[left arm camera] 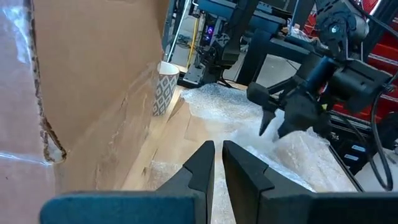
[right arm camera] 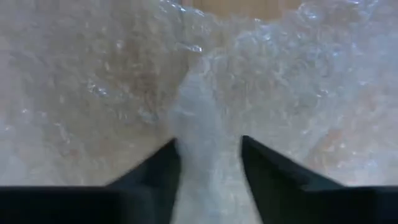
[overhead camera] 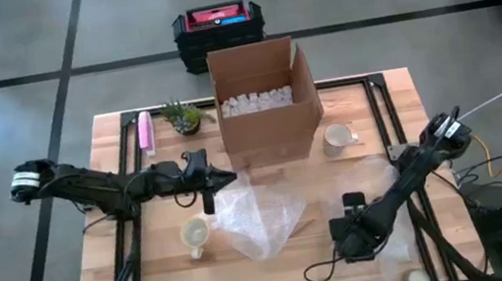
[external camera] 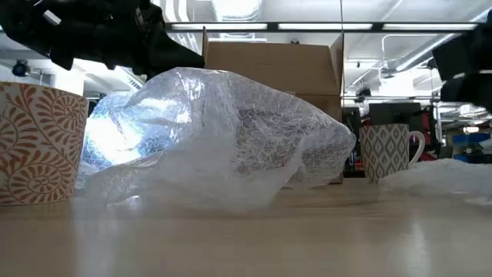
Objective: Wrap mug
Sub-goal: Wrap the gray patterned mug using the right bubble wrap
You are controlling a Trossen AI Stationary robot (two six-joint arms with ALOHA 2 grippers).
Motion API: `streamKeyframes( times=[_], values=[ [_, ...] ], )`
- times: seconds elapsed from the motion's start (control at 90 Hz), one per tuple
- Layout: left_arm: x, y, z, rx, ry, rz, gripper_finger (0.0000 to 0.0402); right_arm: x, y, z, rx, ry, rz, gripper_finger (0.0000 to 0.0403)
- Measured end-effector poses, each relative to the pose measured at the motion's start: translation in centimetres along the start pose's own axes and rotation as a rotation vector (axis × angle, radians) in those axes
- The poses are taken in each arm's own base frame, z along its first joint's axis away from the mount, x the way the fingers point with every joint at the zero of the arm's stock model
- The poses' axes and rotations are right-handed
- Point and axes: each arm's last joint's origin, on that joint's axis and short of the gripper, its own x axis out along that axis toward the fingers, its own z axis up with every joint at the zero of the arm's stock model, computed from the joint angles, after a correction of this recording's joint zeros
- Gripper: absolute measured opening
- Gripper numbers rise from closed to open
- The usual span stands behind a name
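Observation:
A grey-patterned mug [overhead camera: 337, 137] stands upright on its base beside the cardboard box [overhead camera: 265, 98]. An orange-patterned mug [overhead camera: 195, 234] stands near the table's front left. A crumpled sheet of bubble wrap [overhead camera: 258, 217] lies mid-table. My left gripper [overhead camera: 225, 176] hovers over that sheet's far edge, near the box, nearly shut and with nothing in it [left arm camera: 217, 158]. My right gripper [overhead camera: 351, 240] points down at the front right, open over a second piece of bubble wrap [right arm camera: 205, 74]. My right gripper has a raised fold of the bubble wrap [right arm camera: 208, 124] between its two open fingers. They come from above, pointing down. The rest of the sheet lies spread on the table around the fingers.
The tall open box with white filling stands at the far middle. A small potted plant [overhead camera: 185, 117] and a pink object [overhead camera: 145, 131] sit at the far left. A black crate [overhead camera: 218, 31] lies on the floor beyond the table. A round object [overhead camera: 417, 280] sits at the front right corner.

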Motion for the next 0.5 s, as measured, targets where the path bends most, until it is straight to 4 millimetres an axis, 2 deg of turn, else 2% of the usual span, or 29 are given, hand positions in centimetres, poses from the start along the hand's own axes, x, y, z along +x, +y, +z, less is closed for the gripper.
streamKeyframes(
  times=[0.056, 0.167, 0.311, 0.4, 0.5],
  values=[
    [0.0, 0.0, 0.1, -0.001, -0.009, -0.002, 0.002, -1.4, -0.1, 0.1, -0.014, -0.02, 0.001, 0.0016],
    [0.0, -0.1, 0.4, -0.035, -0.044, -0.014, 0.002, -4.8, -0.7, 0.4, 0.005, -0.106, -0.025, 0.0023],
    [0.3, -1.1, 1.8, -0.026, -0.087, -0.052, 0.002, -9.4, -2.2, 0.1, 0.057, -0.369, -0.081, 0.0004],
    [1.1, -2.2, 3.0, 0.02, -0.059, -0.07, 0.002, -11.5, -3.5, -0.6, 0.131, -0.523, -0.132, 0.0005],
    [2.7, -3.7, 4.1, 0.086, 0.022, -0.077, 0.002, -13.0, -4.9, -1.4, 0.209, -0.644, -0.166, 0.0005]
  ],
)
